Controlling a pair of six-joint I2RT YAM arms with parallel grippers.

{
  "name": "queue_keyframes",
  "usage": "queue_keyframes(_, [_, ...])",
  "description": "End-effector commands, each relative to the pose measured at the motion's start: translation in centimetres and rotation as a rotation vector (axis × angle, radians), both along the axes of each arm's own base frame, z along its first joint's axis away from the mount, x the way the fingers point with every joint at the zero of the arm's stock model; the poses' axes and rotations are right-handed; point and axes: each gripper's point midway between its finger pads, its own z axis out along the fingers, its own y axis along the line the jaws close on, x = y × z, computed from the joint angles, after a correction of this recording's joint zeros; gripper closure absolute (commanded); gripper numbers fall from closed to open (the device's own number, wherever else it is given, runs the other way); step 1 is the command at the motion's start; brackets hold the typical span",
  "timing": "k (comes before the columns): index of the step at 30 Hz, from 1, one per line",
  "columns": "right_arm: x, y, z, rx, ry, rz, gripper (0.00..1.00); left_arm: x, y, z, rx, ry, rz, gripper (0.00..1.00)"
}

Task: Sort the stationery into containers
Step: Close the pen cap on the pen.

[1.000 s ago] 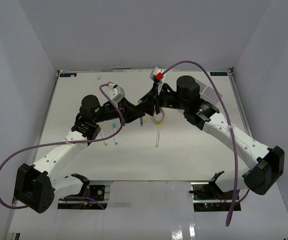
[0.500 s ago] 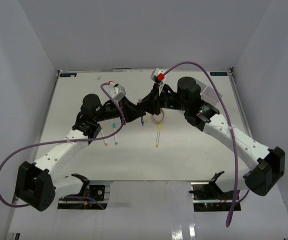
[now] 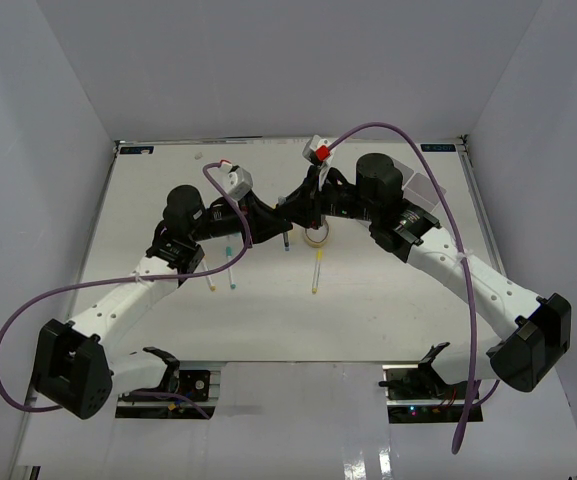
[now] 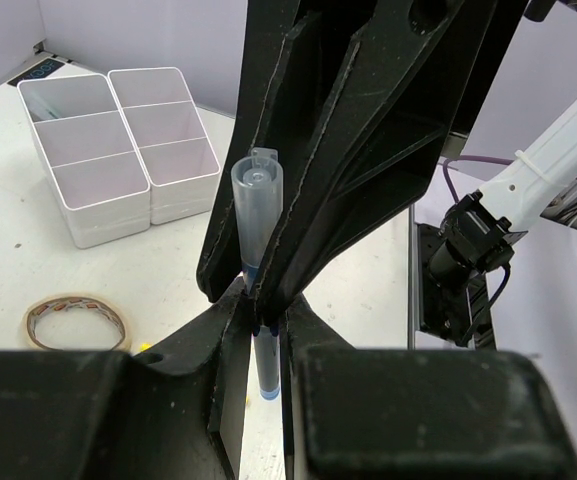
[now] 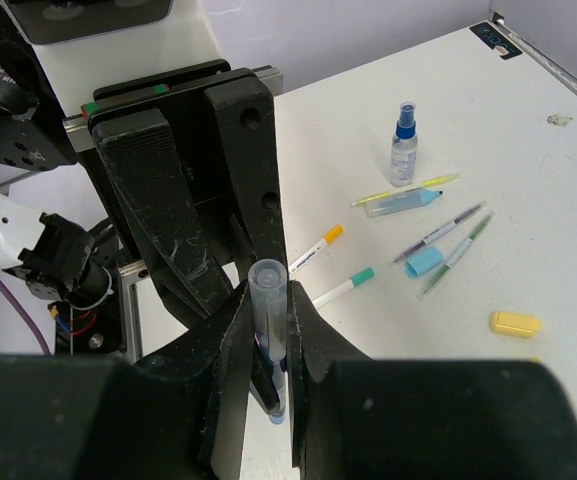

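A blue pen with a clear cap (image 4: 256,200) stands upright between both grippers, above the table's middle (image 3: 286,238). My left gripper (image 4: 265,305) is shut on its dark lower barrel. My right gripper (image 5: 270,300) is shut on the clear cap (image 5: 268,285), with the left gripper's black fingers (image 5: 168,230) facing it. The white divided container (image 4: 118,150) stands beyond, and a roll of tan tape lies on the table near it. More stationery is spread out: a small spray bottle (image 5: 403,145), a highlighter (image 5: 400,200), orange-capped (image 5: 316,248) and green-capped (image 5: 343,288) markers, a blue block (image 5: 425,262) and a yellow block (image 5: 515,323).
In the top view a yellow-capped pen (image 3: 316,272) lies right of centre, and two more pens (image 3: 230,268) lie under the left forearm. The roll of tape sits just below the joined grippers. White walls close in the table on three sides.
The right gripper's jaws have shut on the pen's clear cap. Both arms have shifted only slightly, and the left grip is unchanged.
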Motion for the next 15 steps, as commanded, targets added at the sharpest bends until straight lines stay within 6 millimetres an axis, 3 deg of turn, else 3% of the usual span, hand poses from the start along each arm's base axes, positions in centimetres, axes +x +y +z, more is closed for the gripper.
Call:
queue_keyframes(1, [-2.16, 0.33, 3.19, 0.071, -0.044, 0.079, 0.84, 0.87, 0.0, 1.35, -0.015, -0.024, 0.027, 1.0])
queue_keyframes(5, [-2.08, 0.31, 3.25, 0.072, -0.046, 0.071, 0.92, 0.86, -0.04, 1.27, -0.015, -0.018, 0.024, 1.0])
queue_keyframes(15, [-1.95, 0.18, 2.49, 0.053, -0.04, 0.064, 0.92, 0.66, 0.06, 1.59, -0.018, -0.025, 0.024, 1.0])
